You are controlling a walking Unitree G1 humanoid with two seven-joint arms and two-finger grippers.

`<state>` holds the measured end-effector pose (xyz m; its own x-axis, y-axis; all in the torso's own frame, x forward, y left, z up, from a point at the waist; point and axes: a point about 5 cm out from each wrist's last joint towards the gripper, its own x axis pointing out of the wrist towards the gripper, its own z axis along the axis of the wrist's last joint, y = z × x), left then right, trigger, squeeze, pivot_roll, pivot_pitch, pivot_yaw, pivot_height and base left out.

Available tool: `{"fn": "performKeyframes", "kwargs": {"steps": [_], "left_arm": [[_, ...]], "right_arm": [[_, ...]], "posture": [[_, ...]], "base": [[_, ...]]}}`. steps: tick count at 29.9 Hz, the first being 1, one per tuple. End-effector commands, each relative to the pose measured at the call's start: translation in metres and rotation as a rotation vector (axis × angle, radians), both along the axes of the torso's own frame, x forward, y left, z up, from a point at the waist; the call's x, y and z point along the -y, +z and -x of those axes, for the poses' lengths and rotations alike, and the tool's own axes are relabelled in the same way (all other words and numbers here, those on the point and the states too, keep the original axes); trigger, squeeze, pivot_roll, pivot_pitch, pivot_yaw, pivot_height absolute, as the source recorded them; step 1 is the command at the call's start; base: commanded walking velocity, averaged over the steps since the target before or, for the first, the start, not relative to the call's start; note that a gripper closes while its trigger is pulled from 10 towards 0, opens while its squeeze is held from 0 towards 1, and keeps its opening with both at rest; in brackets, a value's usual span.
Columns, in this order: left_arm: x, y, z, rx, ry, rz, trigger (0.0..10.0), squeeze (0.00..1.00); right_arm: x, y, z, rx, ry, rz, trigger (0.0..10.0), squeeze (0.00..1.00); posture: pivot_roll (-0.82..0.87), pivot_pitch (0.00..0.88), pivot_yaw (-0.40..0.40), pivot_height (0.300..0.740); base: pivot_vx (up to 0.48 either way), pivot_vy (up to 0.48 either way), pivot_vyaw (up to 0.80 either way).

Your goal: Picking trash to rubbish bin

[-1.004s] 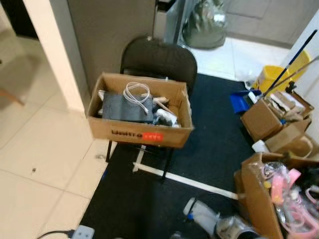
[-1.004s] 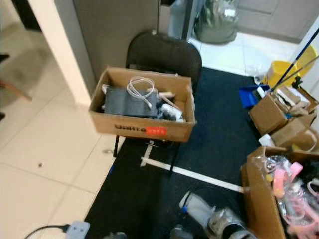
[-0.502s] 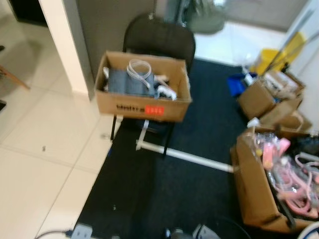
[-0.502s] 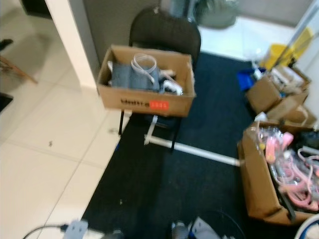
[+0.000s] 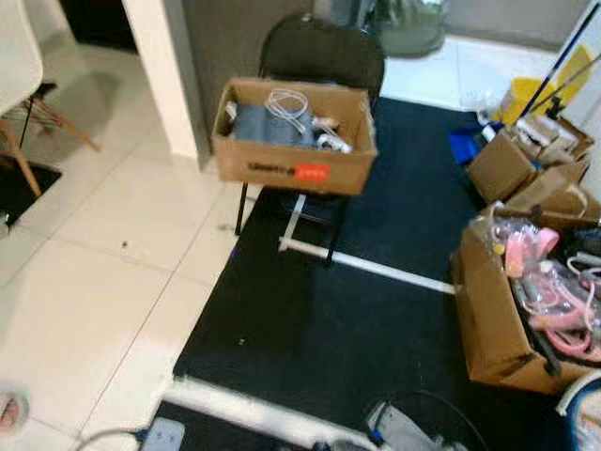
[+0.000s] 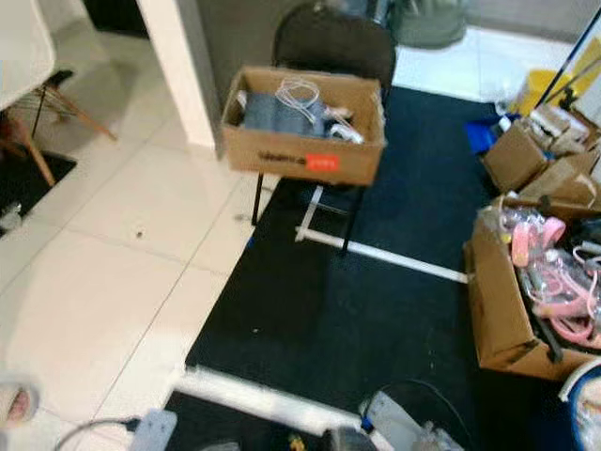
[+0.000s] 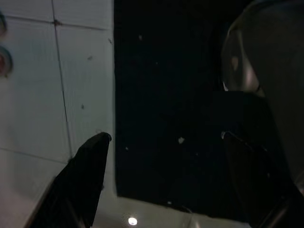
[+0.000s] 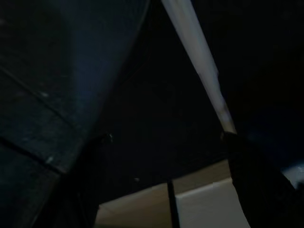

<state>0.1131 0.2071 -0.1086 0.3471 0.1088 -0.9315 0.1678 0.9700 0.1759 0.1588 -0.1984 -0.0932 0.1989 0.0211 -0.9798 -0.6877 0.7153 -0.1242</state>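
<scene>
Grippers, left (image 7: pixel 161 142) and right (image 8: pixel 161 142), are hanging wide open over the mat (image 5: pixel 310 319); the floor cable (image 5: pixel 103 437) is risking a trip.

The floor is seen from head height by both eye views, angled forward and down; the far cardboard box (image 5: pixel 295 136) on the chair (image 5: pixel 324 47) is shared. The black mat (image 7: pixel 161 95) is viewed closely by each wrist camera.

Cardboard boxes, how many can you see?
4: one box on the black chair, a big one holding pink things on the right, and two small ones behind it. More may be hidden.
</scene>
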Motion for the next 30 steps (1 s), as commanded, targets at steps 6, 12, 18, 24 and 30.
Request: {"fn": "performKeyframes", "kwargs": {"steps": [6,12,18,24,30], "left_arm": [[0.0204,-0.0052,0.0088,-0.036,-0.024,0.072,10.0,0.0],[0.021,-0.0054,0.0094,-0.036,-0.029,0.072,10.0,0.0],[0.0211,-0.0055,0.01,-0.036,-0.034,0.071,10.0,0.0],[0.0213,-0.0057,0.0107,-0.036,-0.028,0.073,10.0,0.0],[0.0211,-0.0058,0.0112,-0.037,-0.026,0.073,10.0,0.0]], "right_arm": [[0.0031,-0.0039,0.0112,-0.022,-0.011,0.0,10.0,0.0],[0.0031,-0.0043,0.0125,-0.023,-0.037,-0.014,10.0,0.0],[0.0027,-0.0046,0.0132,-0.022,-0.047,-0.024,10.0,0.0],[0.0001,-0.0054,0.0152,-0.034,-0.084,-0.066,10.0,0.0],[-0.0013,-0.006,0.0166,-0.043,-0.071,-0.069,10.0,0.0]], "posture": [[0.08,0.128,-0.052,0.74],[0.08,0.129,-0.049,0.74],[0.08,0.132,-0.046,0.74],[0.08,0.135,-0.046,0.74],[0.08,0.138,-0.048,0.74]], "base": [[-0.407,0.0,0.0],[-0.406,0.0,0.0],[-0.389,0.0,0.0],[-0.12,0.0,0.41],[0.0,0.0,0.73]]}}
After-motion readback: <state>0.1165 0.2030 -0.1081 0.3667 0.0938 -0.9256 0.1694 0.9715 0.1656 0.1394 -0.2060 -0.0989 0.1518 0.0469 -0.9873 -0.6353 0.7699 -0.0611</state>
